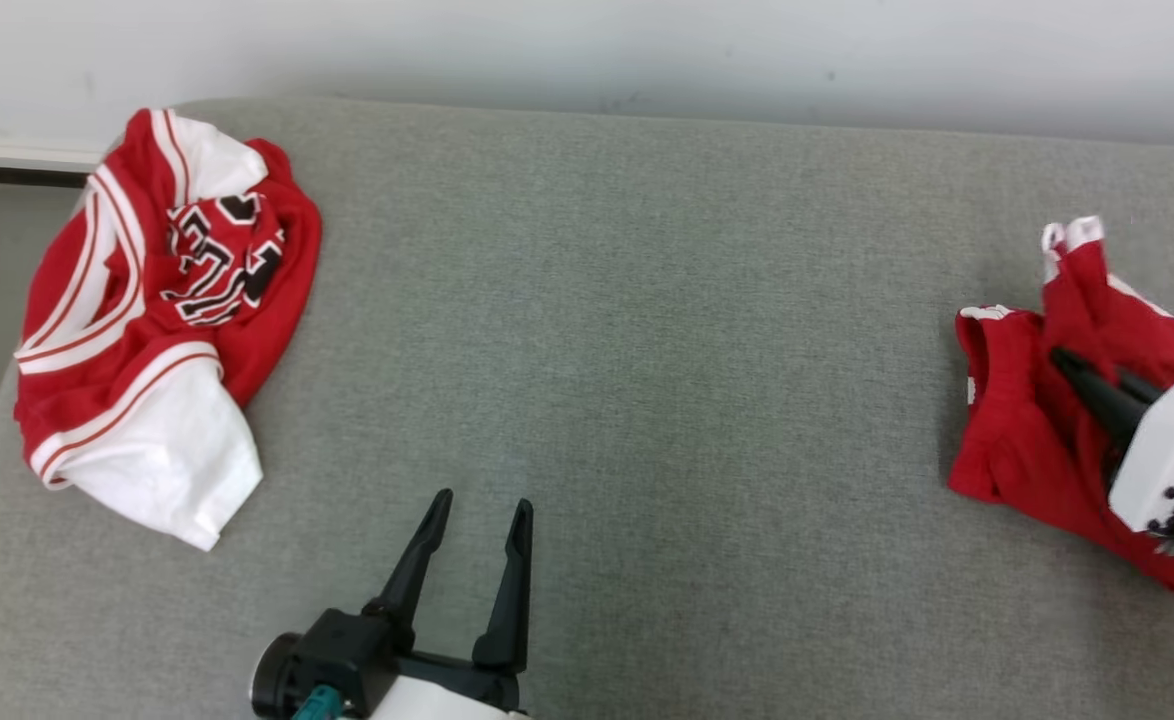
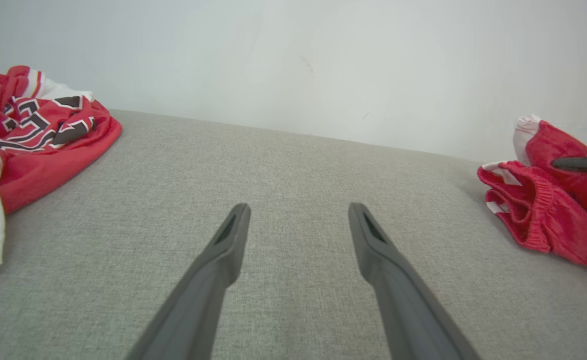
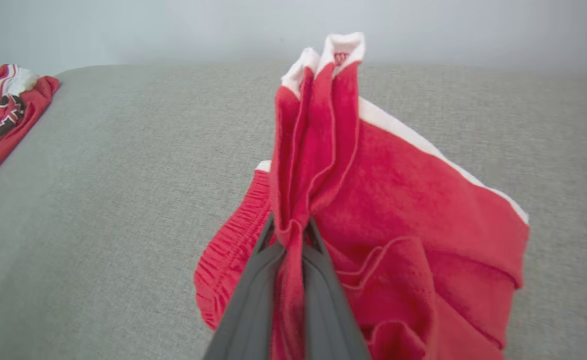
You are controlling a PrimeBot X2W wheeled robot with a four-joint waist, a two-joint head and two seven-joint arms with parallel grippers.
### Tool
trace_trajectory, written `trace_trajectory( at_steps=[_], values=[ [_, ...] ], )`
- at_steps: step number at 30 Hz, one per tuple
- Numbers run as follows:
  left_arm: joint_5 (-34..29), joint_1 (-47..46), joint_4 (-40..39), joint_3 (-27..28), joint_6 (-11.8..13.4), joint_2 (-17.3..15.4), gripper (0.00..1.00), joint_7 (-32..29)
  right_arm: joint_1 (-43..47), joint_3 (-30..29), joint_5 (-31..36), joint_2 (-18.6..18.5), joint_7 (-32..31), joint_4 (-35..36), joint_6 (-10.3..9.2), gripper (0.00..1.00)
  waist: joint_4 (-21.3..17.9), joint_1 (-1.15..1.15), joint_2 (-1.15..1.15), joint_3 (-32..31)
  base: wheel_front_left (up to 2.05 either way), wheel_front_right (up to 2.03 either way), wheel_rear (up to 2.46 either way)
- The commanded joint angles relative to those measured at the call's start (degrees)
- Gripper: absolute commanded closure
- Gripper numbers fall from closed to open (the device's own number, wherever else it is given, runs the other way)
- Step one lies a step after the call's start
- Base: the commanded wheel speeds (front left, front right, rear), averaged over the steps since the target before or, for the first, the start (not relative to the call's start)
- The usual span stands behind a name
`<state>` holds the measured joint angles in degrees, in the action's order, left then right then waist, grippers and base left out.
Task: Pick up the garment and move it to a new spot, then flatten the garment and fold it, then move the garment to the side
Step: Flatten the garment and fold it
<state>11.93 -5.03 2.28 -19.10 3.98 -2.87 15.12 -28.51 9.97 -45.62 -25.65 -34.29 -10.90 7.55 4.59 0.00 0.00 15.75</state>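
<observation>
Far left: a crumpled red-and-white jersey (image 1: 147, 310) sits at the cushion's (image 1: 647, 350) corner, well apart from my work. It isn't in hand, so I take it as not this step's item.

Lower middle: my left gripper (image 1: 484, 500) hovers over bare grey fabric with its fingers spread wide and nothing in them, likely parked to take a second corner for the flattening.

Right: the red shorts (image 1: 1017, 430) lie near the right edge. My right gripper (image 3: 293, 230) is pressed together on a bunched fold of them, a pinch for the pick-and-move. The white-trimmed hem peaks up toward the wall and the elastic waistband faces left. The long axis runs roughly near-to-far. I judge the lower cloth rests on the cushion, but I can't be sure.
</observation>
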Motion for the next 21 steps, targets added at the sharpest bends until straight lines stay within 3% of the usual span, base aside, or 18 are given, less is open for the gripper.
trace_trajectory(
  at_steps=[1,14,15,16,17,18,21],
  values=[
    [0.96,0.44,0.04,0.32,-0.12,-0.18,0.0,0.04,-1.01,0.9,1.45,1.02,0.66,-1.2,-0.11,1.0,0.88,0.0,0.0,-0.28,0.0,0.0,0.0],
    [3.55,2.11,-0.49,0.38,1.93,-0.11,0.0,0.04,0.73,4.86,2.38,3.02,3.66,-4.98,-0.11,0.99,1.72,0.0,0.0,-1.68,0.0,0.0,0.0],
    [3.69,2.13,-0.42,0.28,2.08,-0.11,0.0,0.04,0.84,5.31,2.15,3.26,3.81,-5.02,-0.11,0.88,1.55,0.0,0.0,-1.83,0.0,0.0,0.0],
    [3.85,2.19,-0.29,0.17,2.07,-0.11,0.0,0.04,0.95,5.68,2.01,3.44,4.09,-5.07,-0.11,0.65,1.38,0.0,0.0,-2.03,0.0,0.0,0.0],
    [3.85,2.25,-0.16,0.1,2.12,-0.12,0.0,0.04,1.09,5.87,1.83,3.62,4.46,-4.99,-0.11,0.07,1.23,0.0,0.0,-2.24,0.0,0.0,0.0],
    [3.9,2.37,0.0,0.13,2.14,-0.12,0.0,0.04,1.41,6.19,1.67,3.9,4.96,-4.85,-0.11,0.0,1.06,0.0,0.0,-2.57,0.0,0.0,0.0],
    [3.71,2.81,0.33,0.5,2.07,-0.12,0.0,0.04,2.33,7.2,0.76,4.87,6.35,-3.85,-0.11,0.0,0.49,0.0,0.0,-3.56,0.0,0.0,0.0]
  ],
)
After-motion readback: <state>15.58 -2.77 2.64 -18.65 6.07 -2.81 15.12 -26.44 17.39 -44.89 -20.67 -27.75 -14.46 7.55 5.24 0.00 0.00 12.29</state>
